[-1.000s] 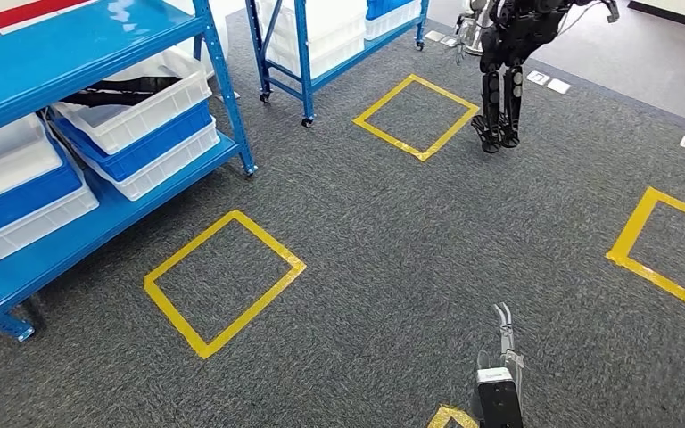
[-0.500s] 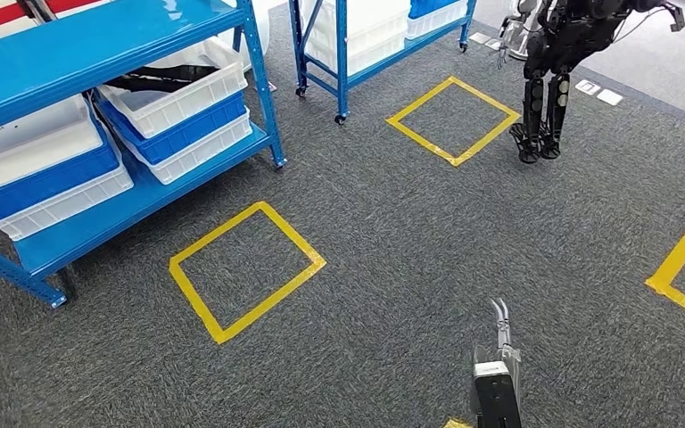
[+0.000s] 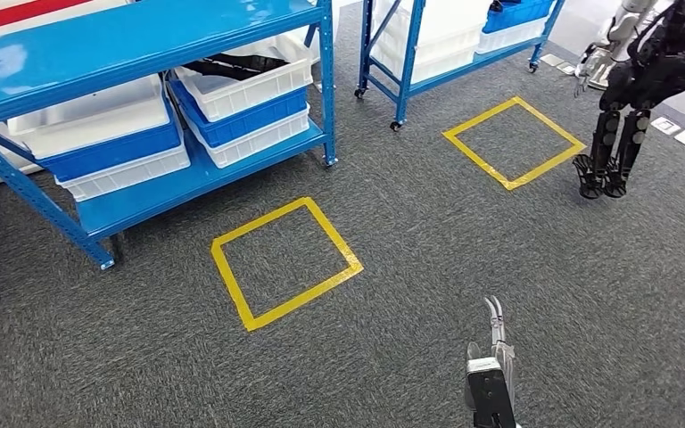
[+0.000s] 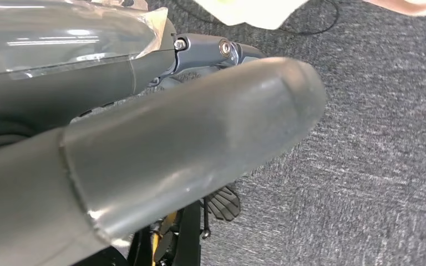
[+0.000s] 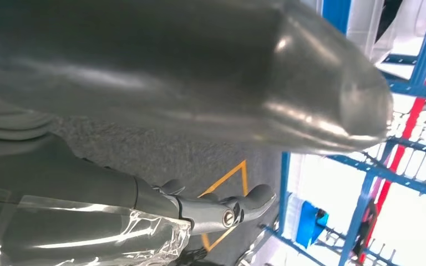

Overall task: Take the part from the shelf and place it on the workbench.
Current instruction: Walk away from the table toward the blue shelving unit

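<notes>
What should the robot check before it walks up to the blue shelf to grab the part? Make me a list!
1. Shelf in sight: ok. The blue shelf stands ahead to the left.
2. Part spotted: cannot tell. Something dark lies in the upper white bin, but what it is cannot be made out.
3. Floor on the way: ok. Bare carpet with a yellow tape square lies between the robot and the shelf.
4. Right hand free: ok. It is held out level with nothing in it.
5. Left hand free: ok. It is open with nothing in it.
6. Other robot: ok. It stands far to the right, off the way.
</notes>
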Robot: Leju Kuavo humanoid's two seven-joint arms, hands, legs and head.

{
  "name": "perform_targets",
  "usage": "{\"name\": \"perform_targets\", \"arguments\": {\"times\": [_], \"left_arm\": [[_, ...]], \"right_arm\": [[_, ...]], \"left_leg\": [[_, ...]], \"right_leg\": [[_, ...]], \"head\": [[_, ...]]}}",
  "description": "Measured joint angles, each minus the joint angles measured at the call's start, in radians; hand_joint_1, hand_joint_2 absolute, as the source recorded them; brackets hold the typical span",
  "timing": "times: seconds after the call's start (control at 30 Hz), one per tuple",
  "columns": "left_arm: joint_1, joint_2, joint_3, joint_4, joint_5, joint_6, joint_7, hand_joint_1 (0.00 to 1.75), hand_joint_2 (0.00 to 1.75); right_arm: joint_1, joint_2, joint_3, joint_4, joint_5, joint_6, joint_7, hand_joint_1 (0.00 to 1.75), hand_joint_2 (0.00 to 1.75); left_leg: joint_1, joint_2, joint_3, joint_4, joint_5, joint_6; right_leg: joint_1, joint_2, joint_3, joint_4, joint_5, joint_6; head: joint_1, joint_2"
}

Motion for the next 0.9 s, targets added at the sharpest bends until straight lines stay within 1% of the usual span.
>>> {"name": "perform_targets", "arguments": {"times": [0.03,0.07,0.1,0.13,0.17,0.2,0.23,0.27,0.3,0.33,0.37,0.4,0.43,0.47,0.5,0.53,0.57,0.6,0.67,0.77,0.9], "left_arm": [[0.0,0.0,0.0,0.0,-0.001,-0.001,0.0,0.0,0.0],[0.001,0.0,0.0,0.0,0.0,-0.002,0.0,0.0,0.0],[0.003,0.0,0.0,0.0,0.001,-0.002,0.0,0.0,0.0],[0.005,0.001,0.0,0.0,0.001,-0.003,0.0,0.0,0.0],[0.007,0.002,0.001,0.0,0.001,-0.004,0.0,0.0,0.0],[0.008,0.003,0.001,0.0,0.002,-0.003,0.0,0.0,0.0],[0.007,0.003,0.001,0.0,0.002,-0.003,0.0,0.0,0.0],[0.004,0.004,0.001,0.0,0.002,-0.002,0.001,0.0,0.0],[0.002,0.004,0.001,0.0,0.002,-0.001,0.001,0.0,0.0],[0.001,0.004,0.001,0.0,0.003,-0.001,0.002,0.0,0.0],[0.001,0.004,0.001,0.0,0.004,0.0,0.002,0.0,0.0],[0.002,0.005,0.001,0.0,0.006,0.0,0.003,0.0,0.0],[0.003,0.005,0.001,0.0,0.007,-0.001,0.003,0.0,0.0],[0.003,0.007,0.001,0.0,0.007,-0.002,0.002,0.0,0.0],[0.002,0.009,0.001,0.0,0.007,-0.003,0.002,0.0,0.0],[0.0,0.01,0.001,0.0,0.007,-0.005,0.001,0.0,0.0],[-0.001,0.012,0.001,0.0,0.007,-0.006,0.001,0.0,0.0],[-0.001,0.013,0.001,0.0,0.006,-0.007,0.001,0.0,0.0],[-0.001,0.013,0.001,0.0,0.006,-0.008,0.001,0.0,0.0],[-0.001,0.014,0.001,0.0,0.006,-0.008,0.001,0.0,0.0],[-0.002,0.014,0.001,0.0,0.005,-0.009,0.0,0.0,0.0]], "right_arm": [[0.003,0.0,0.0,0.0,0.002,-0.005,0.0,0.0,0.0],[0.006,0.001,0.0,0.0,0.003,-0.01,-0.001,0.0,0.0],[0.01,0.001,0.0,-0.001,0.004,-0.014,-0.001,0.0,0.0],[0.012,0.001,0.0,-0.001,0.005,-0.017,-0.001,0.0,0.0],[0.014,0.001,0.0,-0.003,0.006,-0.02,-0.001,0.0,0.0],[0.016,0.002,0.0,-0.005,0.008,-0.022,-0.001,0.0,0.0],[0.02,0.003,0.0,-0.008,0.012,-0.024,0.0,0.0,0.0],[0.025,0.003,0.0,-0.01,0.014,-0.025,0.001,0.0,0.0],[0.031,0.003,0.0,-0.011,0.014,-0.024,0.002,0.0,0.0],[0.037,0.003,0.0,-0.012,0.011,-0.023,0.003,0.0,0.0],[0.041,0.003,0.0,-0.013,0.005,-0.022,0.004,0.0,0.0],[0.046,0.002,0.0,-0.016,-0.002,-0.021,0.004,0.0,0.0],[0.05,0.002,0.0,-0.019,-0.007,-0.022,0.004,0.0,0.0],[0.055,0.002,0.0,-0.023,-0.011,-0.022,0.005,0.0,0.0],[0.061,0.003,0.0,-0.028,-0.014,-0.022,0.007,0.0,0.0],[0.066,0.003,-0.001,-0.033,-0.016,-0.022,0.008,0.0,0.0],[0.072,0.003,-0.002,-0.038,-0.018,-0.023,0.009,0.0,0.0],[0.078,0.002,-0.004,-0.041,-0.018,-0.023,0.01,0.0,0.0],[0.086,0.002,-0.006,-0.046,-0.019,-0.023,0.012,0.0,0.0],[0.095,0.002,-0.008,-0.054,-0.016,-0.023,0.02,0.0,0.0],[0.113,0.006,-0.018,-0.064,0.005,-0.014,0.029,0.0,0.0]], "left_leg": [[-0.001,-0.009,-0.004,0.006,-0.005,-0.007],[-0.002,-0.017,-0.008,0.01,-0.008,-0.014],[-0.001,-0.023,-0.011,0.012,-0.01,-0.02],[0.002,-0.025,-0.013,0.013,-0.011,-0.024],[0.004,-0.016,-0.017,0.022,-0.017,-0.029],[0.005,0.004,-0.029,0.048,-0.033,-0.033],[0.006,0.027,-0.05,0.094,-0.06,-0.037],[0.006,0.053,-0.082,0.159,-0.095,-0.041],[0.008,0.068,-0.119,0.231,-0.127,-0.045],[0.009,0.075,-0.15,0.287,-0.146,-0.048],[0.01,0.08,-0.166,0.314,-0.147,-0.049],[0.01,0.082,-0.16,0.299,-0.127,-0.049],[0.01,0.084,-0.134,0.245,-0.093,-0.046],[0.009,0.089,-0.095,0.17,-0.056,-0.04],[0.006,0.095,-0.06,0.102,-0.03,-0.033],[0.004,0.1,-0.034,0.052,-0.013,-0.029],[0.001,0.103,-0.02,0.027,-0.008,-0.031],[-0.002,0.104,-0.018,0.022,-0.009,-0.034],[-0.006,0.101,-0.017,0.021,-0.011,-0.039],[-0.013,0.1,-0.017,0.021,-0.012,-0.033],[-0.014,0.1,-0.017,0.021,-0.014,-0.026]], "right_leg": [[-0.002,0.01,0.014,-0.037,0.013,-0.005],[0.0,0.013,0.019,-0.05,0.015,-0.014],[0.003,0.006,0.021,-0.05,0.015,-0.026],[0.002,-0.002,0.024,-0.051,0.017,-0.036],[0.001,-0.008,0.028,-0.053,0.019,-0.044],[-0.001,-0.016,0.03,-0.054,0.021,-0.051],[-0.003,-0.025,0.032,-0.056,0.021,-0.056],[0.0,-0.033,0.033,-0.056,0.019,-0.06],[0.002,-0.042,0.033,-0.056,0.017,-0.063],[0.004,-0.049,0.033,-0.055,0.015,-0.065],[0.004,-0.055,0.034,-0.055,0.014,-0.067],[0.005,-0.059,0.036,-0.055,0.012,-0.067],[0.004,-0.062,0.039,-0.055,0.01,-0.067],[0.005,-0.063,0.042,-0.056,0.008,-0.065],[0.008,-0.063,0.045,-0.055,0.005,-0.061],[0.013,-0.064,0.046,-0.053,0.001,-0.058],[0.018,-0.064,0.044,-0.051,-0.003,-0.057],[0.023,-0.065,0.042,-0.05,-0.006,-0.056],[0.024,-0.066,0.039,-0.051,-0.007,-0.057],[0.022,-0.066,0.04,-0.055,-0.006,-0.054],[0.021,-0.066,0.044,-0.061,-0.004,-0.051]], "head": [[-0.001,0.0],[-0.001,0.0],[-0.002,0.0],[-0.003,0.0],[-0.003,0.0],[-0.007,0.0],[-0.011,0.0],[-0.014,0.0],[-0.018,0.0],[-0.019,0.0],[-0.019,0.0],[-0.02,0.0],[-0.02,0.0],[-0.021,0.0],[-0.021,0.0],[-0.021,0.0],[-0.02,0.0],[-0.019,0.0],[-0.019,0.0],[-0.019,0.0],[-0.019,0.0]]}}
